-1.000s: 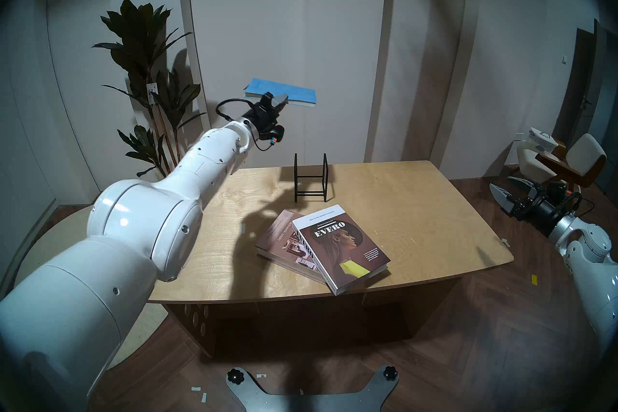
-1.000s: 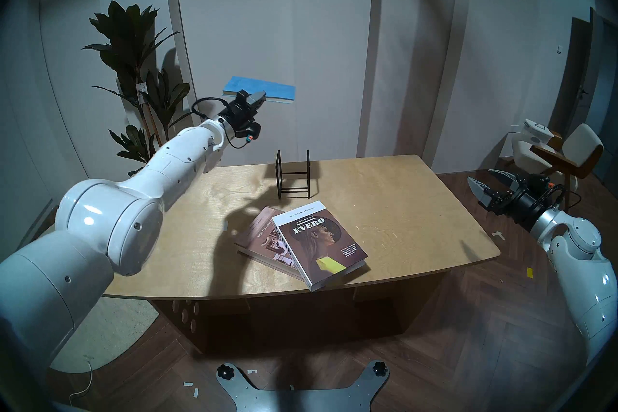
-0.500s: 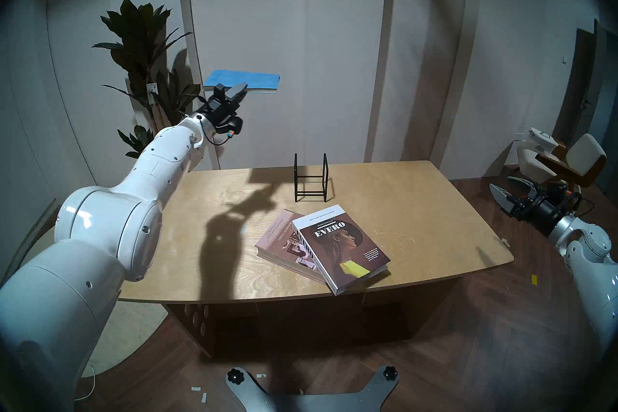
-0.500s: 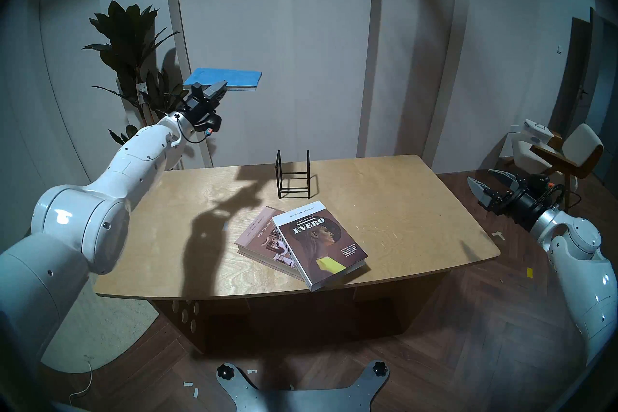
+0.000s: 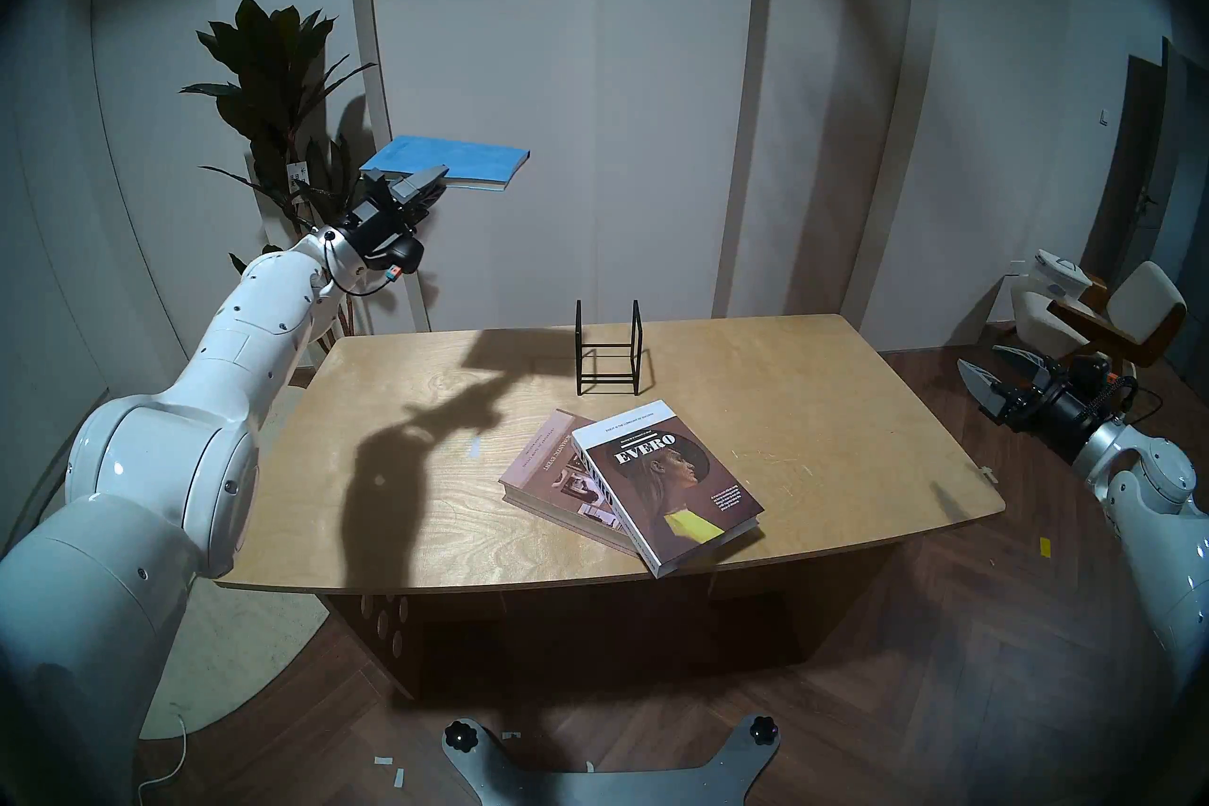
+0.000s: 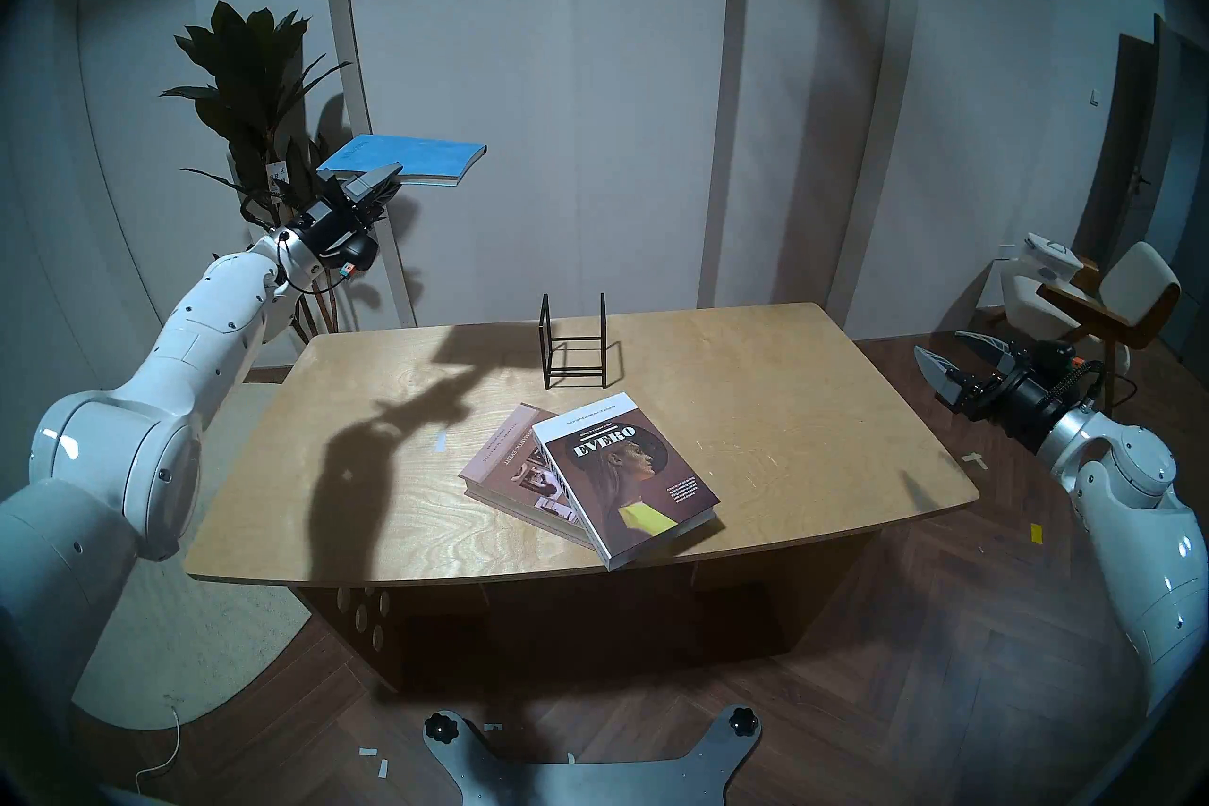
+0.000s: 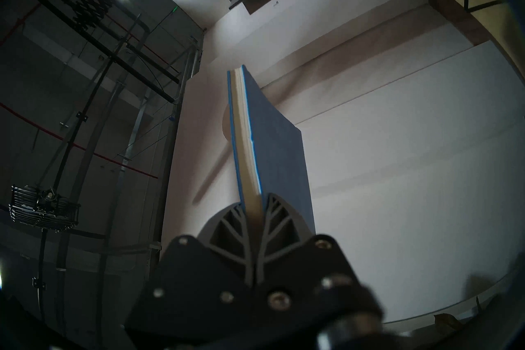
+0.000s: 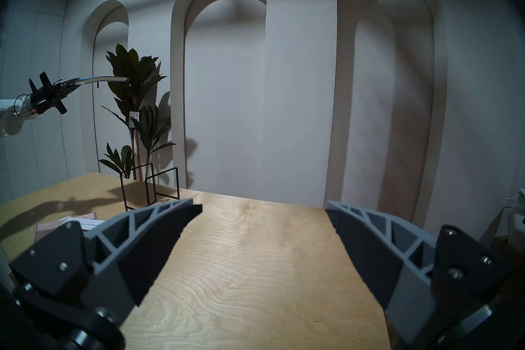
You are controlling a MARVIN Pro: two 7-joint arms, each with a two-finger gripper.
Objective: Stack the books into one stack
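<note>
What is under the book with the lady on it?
The EVERO book lies crooked on a bigger mauve-brown book. Most of that cover is hidden. One corner of EVERO overhangs the table.

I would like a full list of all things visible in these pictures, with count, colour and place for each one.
blue book: one, blue, in the air, clamped by left gripper
EVERO book: one, brown, on mauve-brown book
mauve-brown book: one, on table
table: one, light wood, centre
wire rack: one, black, table's far side
plant: one, dark green, far left
chair: one, white and brown, far right
left gripper: shut on blue book
right gripper: open, right of table
</note>
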